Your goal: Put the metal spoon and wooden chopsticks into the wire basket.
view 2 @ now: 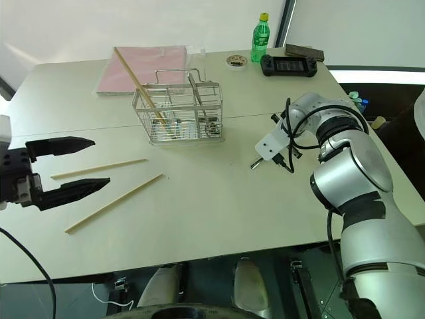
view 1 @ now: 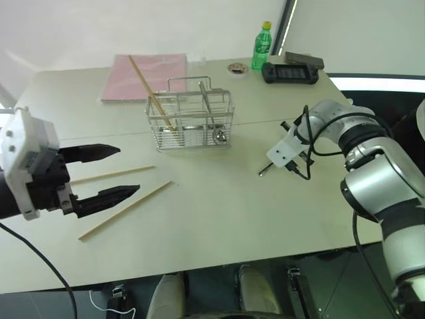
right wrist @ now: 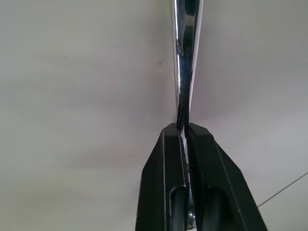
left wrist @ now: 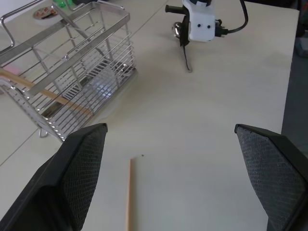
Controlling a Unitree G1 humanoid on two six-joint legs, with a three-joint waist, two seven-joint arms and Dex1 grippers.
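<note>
- Stood in the middle of the room: a broad pale beige table [view 1: 219, 219] with rounded corners and a thin seam running across its top.
- Rose behind the table's far edge: a plain white wall [view 1: 166, 26], evenly and softly lit.
- Ran slanting down at the wall's right end, above the far right corner: a dark vertical frame strip [view 1: 287, 26].
- Showed beyond the table's right edge: a bright white band [view 1: 378, 84] over darker ground.
- Lay under the table's near edge: dark floor [view 1: 212, 299].
</note>
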